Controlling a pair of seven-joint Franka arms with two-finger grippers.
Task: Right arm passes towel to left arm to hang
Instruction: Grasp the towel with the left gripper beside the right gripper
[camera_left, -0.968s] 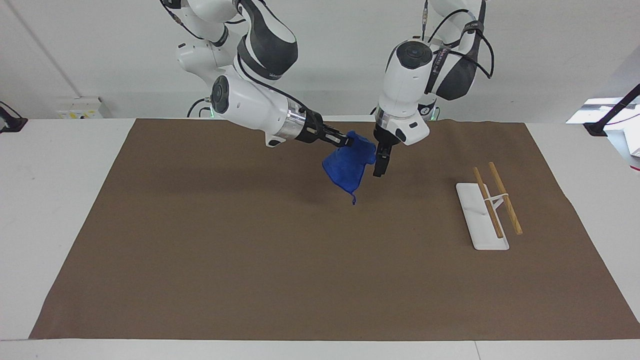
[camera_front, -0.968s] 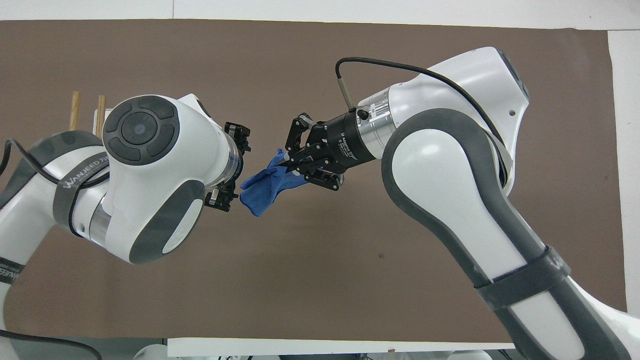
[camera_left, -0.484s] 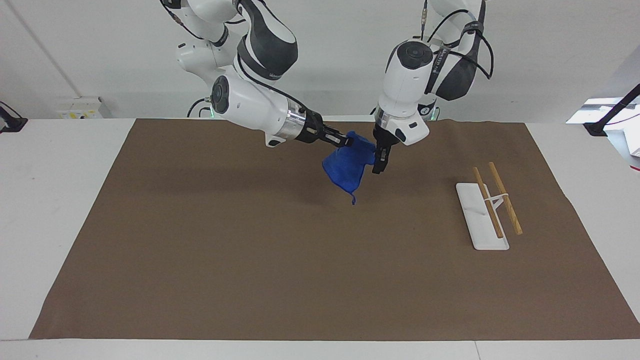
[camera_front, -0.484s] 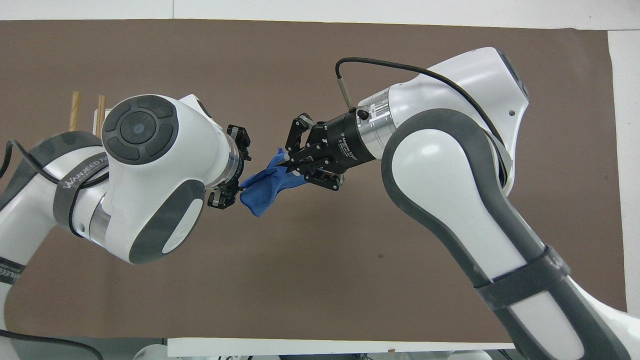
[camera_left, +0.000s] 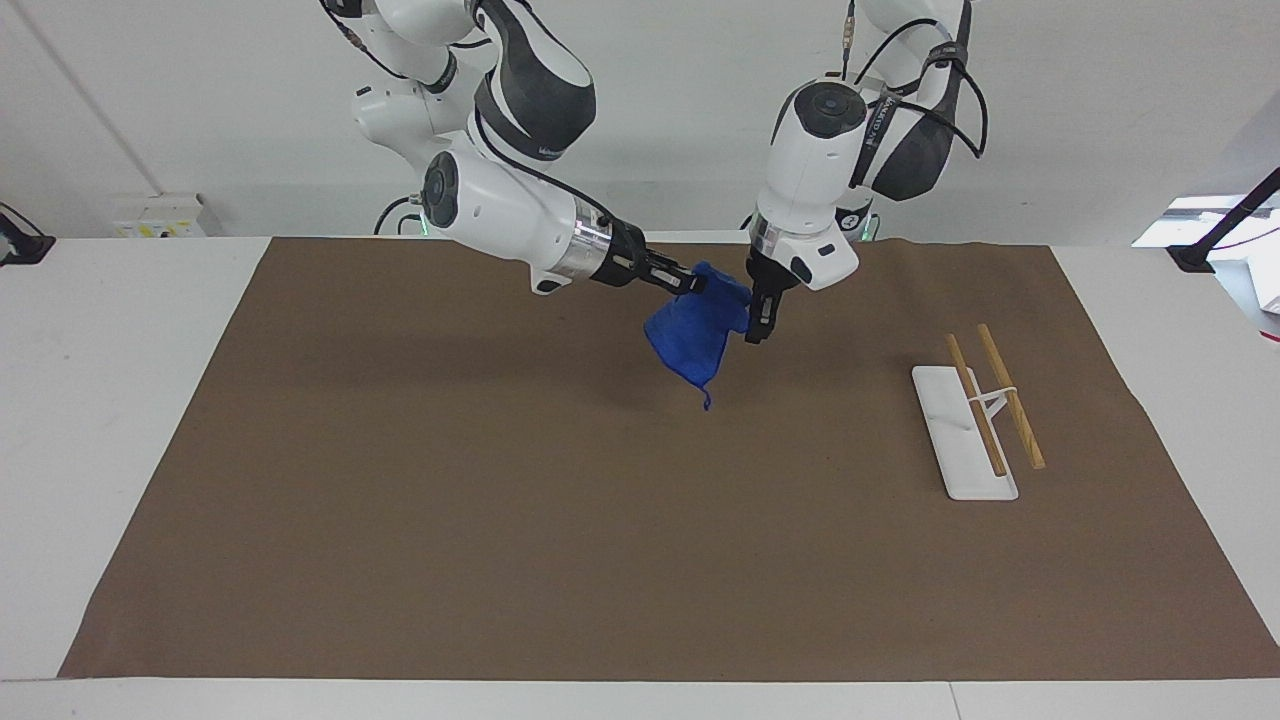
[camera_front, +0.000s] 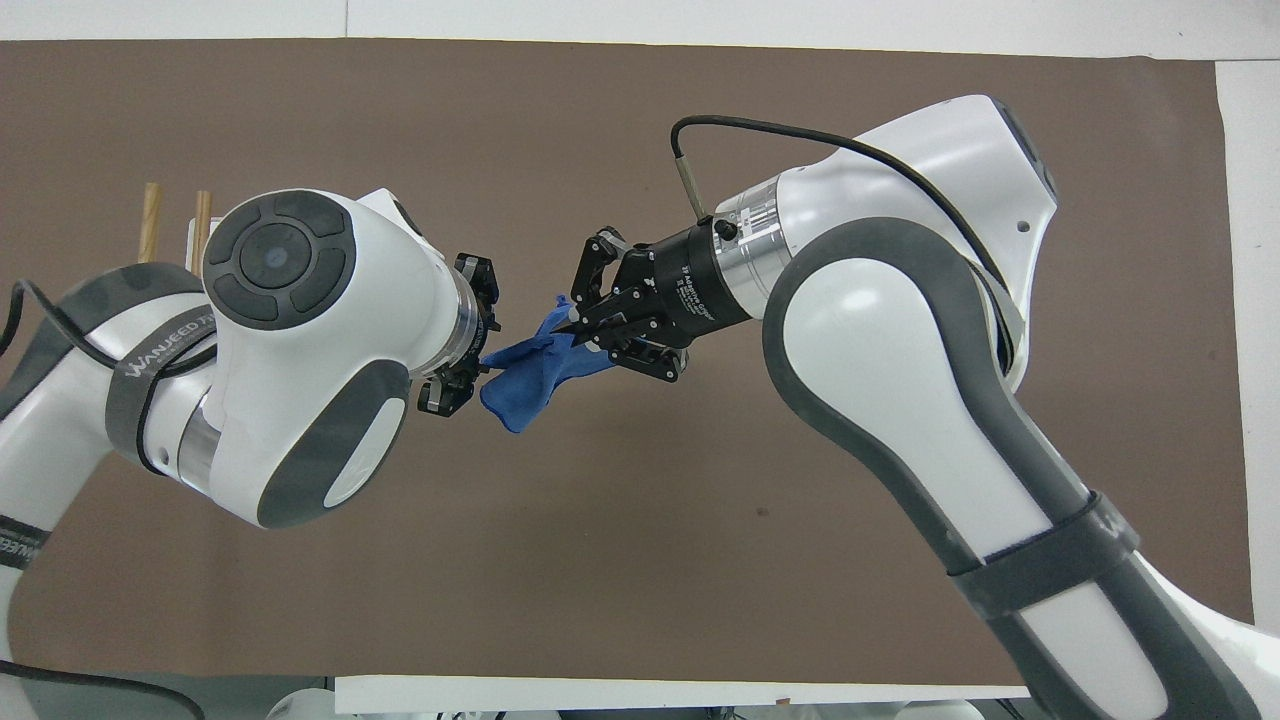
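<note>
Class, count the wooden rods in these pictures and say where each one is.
2. Both lie side by side on the white rack at the left arm's end of the table: one rod, the other rod. None seems hidden.

Clearance around the mid-air handover

I see both black two-finger grippers, right (camera_left: 690, 284) and left (camera_left: 757, 328), crowding the small bright blue microfibre towel (camera_left: 695, 335) above the brown mat (camera_left: 500, 520); the white-based rack with two wooden rails (camera_left: 985, 415) obstructs the left arm's end.

Blue towel (camera_front: 525, 372) pinched in right gripper (camera_front: 578, 326) jaws, left gripper (camera_front: 470, 345) at its other end, over brown mat (camera_front: 640, 560)
</note>
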